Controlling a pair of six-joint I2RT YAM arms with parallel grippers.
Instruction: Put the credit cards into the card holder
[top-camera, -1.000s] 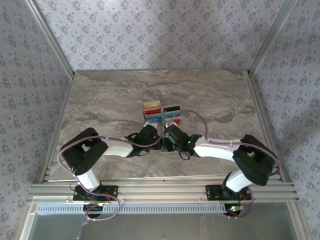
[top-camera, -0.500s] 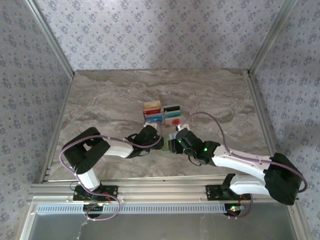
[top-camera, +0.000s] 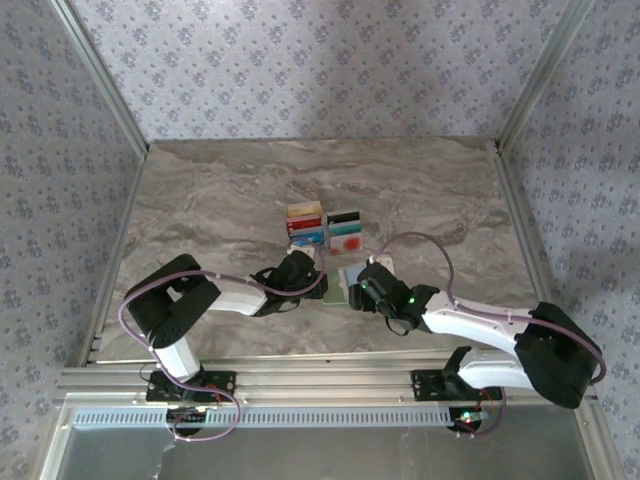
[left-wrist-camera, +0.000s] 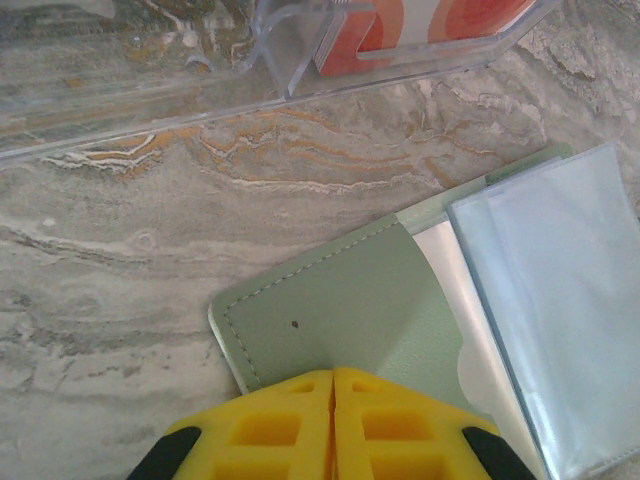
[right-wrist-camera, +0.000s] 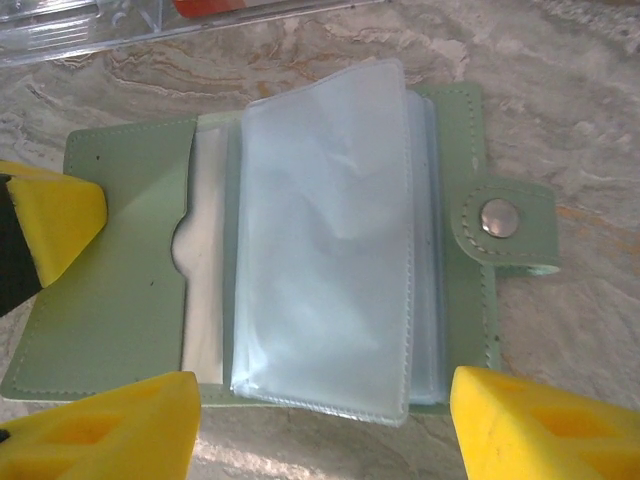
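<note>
Card holder (right-wrist-camera: 120, 300) now lies spread open on the marble table (top-camera: 220, 190), just below centre in the top view and just under the clear rack (left-wrist-camera: 150, 80) that keeps the credit cards (top-camera: 322, 228); its clear plastic sleeves (right-wrist-camera: 330, 230) face up and its snap tab (right-wrist-camera: 498, 218) sticks out at the right of my right wrist view. A second ago my right gripper (right-wrist-camera: 320, 430) sat right over the holder beside my left one; since then it has drawn back toward the lower right and spread its jaws wide, and it carries nothing. My left gripper (left-wrist-camera: 333, 385) is closed tight at the edge of the green cover; whether it pinches or merely presses that flap I cannot tell. I judge the opening step done; no card is in a sleeve yet, so next comes fetching one from the rack.
</note>
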